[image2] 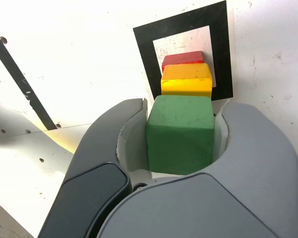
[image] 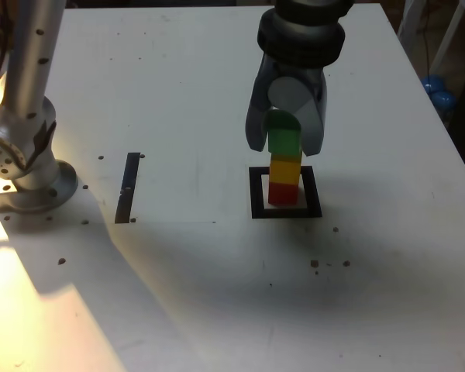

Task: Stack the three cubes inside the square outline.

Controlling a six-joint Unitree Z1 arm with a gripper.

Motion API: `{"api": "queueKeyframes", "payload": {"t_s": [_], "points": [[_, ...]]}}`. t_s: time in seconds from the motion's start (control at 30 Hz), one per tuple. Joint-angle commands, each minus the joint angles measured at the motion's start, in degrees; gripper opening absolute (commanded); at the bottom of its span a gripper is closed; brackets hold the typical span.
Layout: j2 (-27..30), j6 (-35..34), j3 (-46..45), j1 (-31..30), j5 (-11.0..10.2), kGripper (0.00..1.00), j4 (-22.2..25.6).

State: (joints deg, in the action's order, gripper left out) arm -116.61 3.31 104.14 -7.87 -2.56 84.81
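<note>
Gripping the green cube [image2: 181, 134] with the end effector [image: 285, 149], jaws closed against two opposite sides. Holding it right above the yellow cube [image: 285, 170], with the red cube [image: 283, 194] lowest, inside the square outline [image: 258, 203] on the surface [image: 194, 294]
</note>
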Motion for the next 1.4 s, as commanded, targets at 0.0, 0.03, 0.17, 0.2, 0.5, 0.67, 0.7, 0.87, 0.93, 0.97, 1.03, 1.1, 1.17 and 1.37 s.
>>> {"api": "queueKeyframes", "payload": {"t_s": [0.0, 0.03, 0.17, 0.2, 0.5, 0.67, 0.7, 0.87, 0.93, 0.97, 1.03, 1.1, 1.17, 1.37], "points": [[-0.31, 0.17, -0.33, 0.14, 0.13, 0.32, -0.17], [-0.31, 0.19, -0.53, 0.15, 0.15, 0.32, -0.25], [-0.29, 0.44, -1.71, 0.27, 0.22, 0.35, -0.99], [-0.29, 0.57, -2.04, 0.33, 0.28, 0.41, -1.31], [0.15, 1.6, -3.79, 0.86, 0.37, 0.99, -4.13], [0.9, 1.7, -3.82, 1.0, 0.08, 0.99, -4.2], [1.22, 1.7, -3.89, 1.01, 0.0, 0.99, -4.17], [4.53, 1.31, -5.53, 1.02, -0.83, 0.99, -3.85], [6.53, 0.86, -7.1, 1.02, -1.26, 0.99, -3.75], [7.68, 0.54, -8.13, 1.02, -1.47, 0.99, -3.73], [10.21, -0.18, -10.65, 1.02, -1.82, 0.99, -3.78], [12.91, -1.0, -13.74, 1.02, -2.02, 0.99, -4.03], [15.58, -1.84, -17.44, 1.02, -2.09, 0.99, -4.61], [22.26, -3.67, -30.18, 1.02, -1.85, 0.99, -8.35]]}}
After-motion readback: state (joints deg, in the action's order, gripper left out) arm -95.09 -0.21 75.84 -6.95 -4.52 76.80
